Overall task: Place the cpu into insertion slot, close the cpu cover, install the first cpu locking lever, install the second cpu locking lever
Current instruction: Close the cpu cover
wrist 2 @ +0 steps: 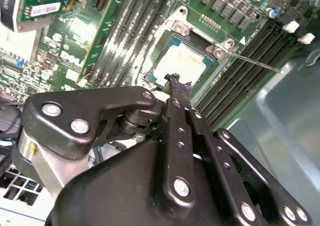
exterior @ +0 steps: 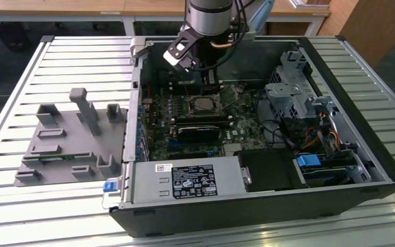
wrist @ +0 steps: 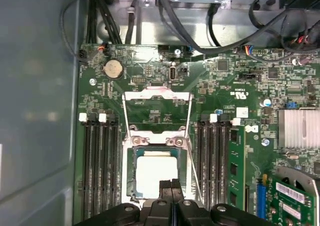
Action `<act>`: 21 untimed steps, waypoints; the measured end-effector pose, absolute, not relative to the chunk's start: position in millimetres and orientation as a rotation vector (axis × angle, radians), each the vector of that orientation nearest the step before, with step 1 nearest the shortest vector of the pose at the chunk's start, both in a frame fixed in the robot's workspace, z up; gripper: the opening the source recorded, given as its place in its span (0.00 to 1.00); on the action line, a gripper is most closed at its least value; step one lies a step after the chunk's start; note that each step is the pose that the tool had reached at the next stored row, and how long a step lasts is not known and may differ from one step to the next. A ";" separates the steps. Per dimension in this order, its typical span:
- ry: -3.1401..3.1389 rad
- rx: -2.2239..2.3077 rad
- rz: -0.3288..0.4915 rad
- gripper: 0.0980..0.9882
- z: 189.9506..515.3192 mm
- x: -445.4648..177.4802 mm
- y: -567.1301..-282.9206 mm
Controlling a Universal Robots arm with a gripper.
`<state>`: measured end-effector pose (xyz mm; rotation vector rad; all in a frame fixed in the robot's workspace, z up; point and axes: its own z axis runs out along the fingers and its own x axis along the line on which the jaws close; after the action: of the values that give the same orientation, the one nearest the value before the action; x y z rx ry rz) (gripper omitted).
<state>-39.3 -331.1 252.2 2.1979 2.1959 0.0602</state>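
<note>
On the exterior view's left, a grey plastic rack [exterior: 67,139] sits on the slatted counter [exterior: 19,216]. To its right is an open computer case [exterior: 382,170]. Inside, the cpu [wrist: 156,173] lies in the insertion slot [wrist: 131,176], with the cpu cover [wrist: 157,94] swung back. The gripper [wrist: 171,186] hangs near the cpu, jaws closed together.

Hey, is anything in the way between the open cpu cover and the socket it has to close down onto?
Yes: the gripper itself. Its shut fingertips sit over one edge of the cpu, which lies in the insertion slot, right where the open cpu cover must swing down. Nothing else visible lies across it.
</note>
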 end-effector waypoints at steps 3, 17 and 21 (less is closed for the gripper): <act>2.196 2.198 0.060 0.01 252.3 -35.1 -331.3; 2.197 2.199 0.059 0.01 252.3 1.8 -331.3; 2.201 2.195 0.059 0.01 252.3 9.1 -331.2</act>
<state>9.1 -331.2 252.3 2.1951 2.2010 0.0588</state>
